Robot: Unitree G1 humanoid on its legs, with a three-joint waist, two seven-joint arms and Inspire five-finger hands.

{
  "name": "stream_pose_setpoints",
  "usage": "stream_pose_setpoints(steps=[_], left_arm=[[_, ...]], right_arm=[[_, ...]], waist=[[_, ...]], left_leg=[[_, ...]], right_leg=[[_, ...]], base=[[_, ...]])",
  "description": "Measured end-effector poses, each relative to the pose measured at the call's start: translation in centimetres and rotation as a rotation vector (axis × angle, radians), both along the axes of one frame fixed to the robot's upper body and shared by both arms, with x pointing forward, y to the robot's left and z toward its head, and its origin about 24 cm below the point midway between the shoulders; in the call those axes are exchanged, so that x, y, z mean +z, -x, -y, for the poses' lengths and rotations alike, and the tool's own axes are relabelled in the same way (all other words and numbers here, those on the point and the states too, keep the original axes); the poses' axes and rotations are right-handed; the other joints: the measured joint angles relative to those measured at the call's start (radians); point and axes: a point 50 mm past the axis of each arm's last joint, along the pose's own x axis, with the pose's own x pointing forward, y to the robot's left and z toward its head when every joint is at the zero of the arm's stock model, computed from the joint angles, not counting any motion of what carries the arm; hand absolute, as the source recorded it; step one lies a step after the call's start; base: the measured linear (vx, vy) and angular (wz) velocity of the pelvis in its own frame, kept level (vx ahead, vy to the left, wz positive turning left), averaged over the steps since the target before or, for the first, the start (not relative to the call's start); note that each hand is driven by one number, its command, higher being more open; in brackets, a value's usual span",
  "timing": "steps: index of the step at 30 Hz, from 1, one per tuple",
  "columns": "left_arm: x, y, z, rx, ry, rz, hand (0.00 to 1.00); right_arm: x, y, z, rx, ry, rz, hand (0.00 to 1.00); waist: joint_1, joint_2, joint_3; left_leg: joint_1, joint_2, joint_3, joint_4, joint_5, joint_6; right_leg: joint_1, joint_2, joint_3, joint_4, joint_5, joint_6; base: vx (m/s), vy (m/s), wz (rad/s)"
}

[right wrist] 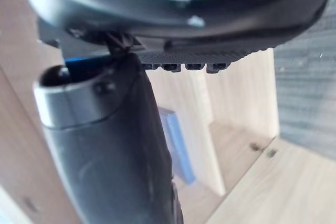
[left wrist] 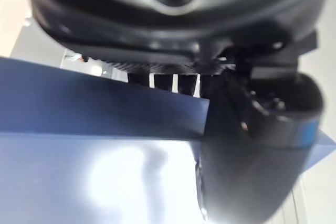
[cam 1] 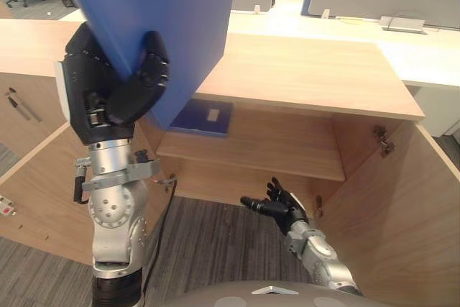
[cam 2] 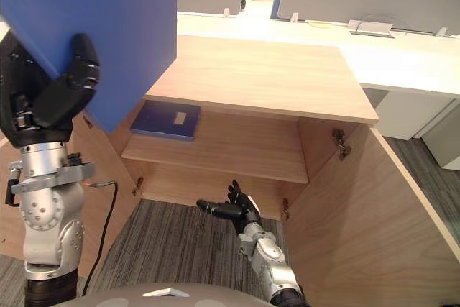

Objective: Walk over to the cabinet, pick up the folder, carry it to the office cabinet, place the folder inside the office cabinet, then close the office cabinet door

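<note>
Standing wide open, the office cabinet (cam 2: 287, 77) has its right door (cam 2: 374, 206) and left door (cam 1: 43, 199) swung out to either side, giving open room at the front above the carpet (cam 2: 180, 242). Its shelf (cam 2: 244, 150) shows open wood across the middle and right, while a flat blue book (cam 2: 167, 120) lies at its left end. The blue folder (cam 2: 93, 26) is held high and upright at the cabinet's left front corner, its lower edge pinched between the thumb and curled fingers of the left hand (cam 1: 100, 91). The right hand (cam 2: 237, 211) hangs low before the lower compartment, fingers spread, holding nothing.
</note>
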Motion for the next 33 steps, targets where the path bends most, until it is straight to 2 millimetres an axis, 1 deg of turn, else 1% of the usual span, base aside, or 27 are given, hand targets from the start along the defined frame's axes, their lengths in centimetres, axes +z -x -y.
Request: stream_pose_setpoints(steps=[2, 4, 5, 6, 8, 10, 14, 16, 19, 21, 22, 25, 28, 29, 33], left_arm=[[-0.4, -0.1, -0.5, -0.033, 0.059, -0.008, 0.0], [-1.0, -0.3, -1.2, -0.035, 0.099, -0.027, 0.0], [-1.1, -0.3, -1.4, -0.026, 0.099, -0.034, 0.0], [-1.4, -0.1, -1.7, -0.017, 0.104, -0.045, 0.0], [-2.5, 0.0, -2.3, -0.01, 0.11, -0.09, 0.0], [-3.6, 0.0, -2.7, -0.007, 0.116, -0.136, 0.0], [-5.1, -0.3, -3.2, -0.016, 0.146, -0.195, 0.0], [-5.5, -0.4, -3.3, -0.023, 0.139, -0.21, 0.0], [-6.1, -1.1, -3.6, -0.079, 0.1, -0.234, 0.0], [-6.4, -1.8, -3.5, -0.144, 0.05, -0.257, 0.0], [-6.4, -2.1, -3.4, -0.161, 0.041, -0.261, 0.0], [-6.4, -3.4, -2.6, -0.224, 0.027, -0.257, 0.0], [-6.0, -4.2, -2.1, -0.278, 0.036, -0.24, 0.0], [-5.7, -4.7, -1.6, -0.309, 0.032, -0.228, 0.0], [-5.2, -5.4, -1.1, -0.379, 0.014, -0.206, 0.0]], right_arm=[[0.6, 0.0, 0.4, -0.067, -0.102, 0.03, 1.0], [1.8, -0.2, 1.3, -0.175, -0.252, 0.093, 1.0], [2.2, -0.3, 1.5, -0.197, -0.28, 0.115, 1.0], [2.8, -0.5, 1.8, -0.229, -0.322, 0.155, 1.0], [4.8, -1.2, 3.0, -0.301, -0.382, 0.277, 1.0], [6.5, -1.7, 4.1, -0.358, -0.413, 0.384, 1.0], [8.5, -2.0, 5.3, -0.427, -0.439, 0.514, 1.0], [9.2, -2.2, 5.7, -0.441, -0.437, 0.555, 1.0], [10.7, -3.7, 5.8, -0.43, -0.448, 0.622, 1.0], [12.5, -5.3, 5.4, -0.394, -0.459, 0.699, 1.0], [13.0, -5.6, 5.3, -0.38, -0.46, 0.715, 1.0], [15.4, -7.4, 4.2, -0.279, -0.464, 0.789, 1.0], [16.9, -8.1, 3.0, -0.207, -0.48, 0.834, 1.0], [17.5, -8.4, 2.9, -0.188, -0.472, 0.851, 1.0], [18.8, -9.2, 3.3, -0.148, -0.42, 0.892, 1.0]], waist=[[-0.001, 0.0, 0.0], [-0.001, 0.001, 0.001], [-0.002, 0.001, 0.001], [-0.004, 0.001, 0.001], [-0.006, 0.002, 0.002], [-0.004, 0.002, 0.002], [-0.002, 0.002, 0.002], [-0.001, 0.003, 0.003], [-0.004, 0.004, 0.003], [-0.002, 0.004, 0.003], [-0.001, 0.004, 0.003], [0.002, 0.004, 0.003], [0.001, 0.003, 0.004], [0.003, 0.002, 0.005], [0.002, 0.0, 0.009]], left_leg=[[0.0, 0.0, 0.0, 0.0, 0.0, 0.0], [0.001, 0.0, 0.0, 0.0, 0.0, 0.0], [0.001, 0.001, 0.0, 0.0, 0.0, 0.0], [0.002, 0.001, 0.002, 0.0, 0.0, 0.0], [0.004, 0.001, 0.004, 0.0, 0.0, 0.0], [0.005, 0.001, 0.005, 0.0, 0.0, 0.0], [0.009, 0.002, 0.01, 0.0, -0.001, 0.0], [0.013, 0.002, 0.014, 0.0, -0.001, -0.001], [0.015, 0.002, 0.018, 0.0, -0.001, -0.001], [0.016, 0.003, 0.019, 0.0, -0.001, -0.001], [0.016, 0.003, 0.019, 0.0, -0.001, -0.001], [0.016, 0.003, 0.015, 0.001, -0.001, -0.001], [0.015, 0.003, 0.011, 0.001, -0.001, -0.001], [0.016, 0.003, 0.007, 0.001, -0.001, -0.001], [0.017, 0.001, 0.002, 0.001, -0.002, -0.001]], right_leg=[[0.0, 0.0, 0.0, 0.001, 0.0, 0.0], [-0.001, 0.0, 0.0, 0.004, 0.0, 0.0], [-0.001, 0.001, 0.0, 0.004, 0.0, 0.0], [-0.002, 0.001, 0.001, 0.005, 0.0, 0.0], [-0.002, 0.001, 0.002, 0.006, -0.001, 0.0], [-0.001, 0.001, 0.002, 0.006, -0.001, -0.001], [0.0, 0.002, 0.006, 0.007, -0.001, -0.001], [0.002, 0.002, 0.011, 0.007, -0.001, -0.001], [0.002, 0.003, 0.016, 0.008, -0.001, -0.001], [0.002, 0.004, 0.018, 0.008, -0.001, -0.001], [0.002, 0.004, 0.018, 0.009, -0.001, -0.001], [0.004, 0.004, 0.016, 0.01, -0.001, -0.001], [0.004, 0.004, 0.014, 0.012, -0.001, -0.001], [0.004, 0.003, 0.012, 0.016, -0.001, -0.001], [0.005, 0.0, 0.005, 0.025, -0.001, -0.001]], base=[[-0.02, -0.011, 0.0], [-0.03, -0.021, -0.01], [-0.03, -0.021, -0.02], [-0.03, -0.02, -0.04], [-0.02, -0.012, -0.02], [0.0, 0.0, 0.0], [-0.01, -0.007, -0.03], [0.0, -0.002, -0.07], [0.0, 0.0, -0.06], [0.0, 0.0, 0.0], [0.0, 0.0, 0.0], [0.0, 0.0, 0.03], [0.0, 0.0, 0.05], [0.0, 0.0, 0.08], [-0.01, -0.001, 0.05]])
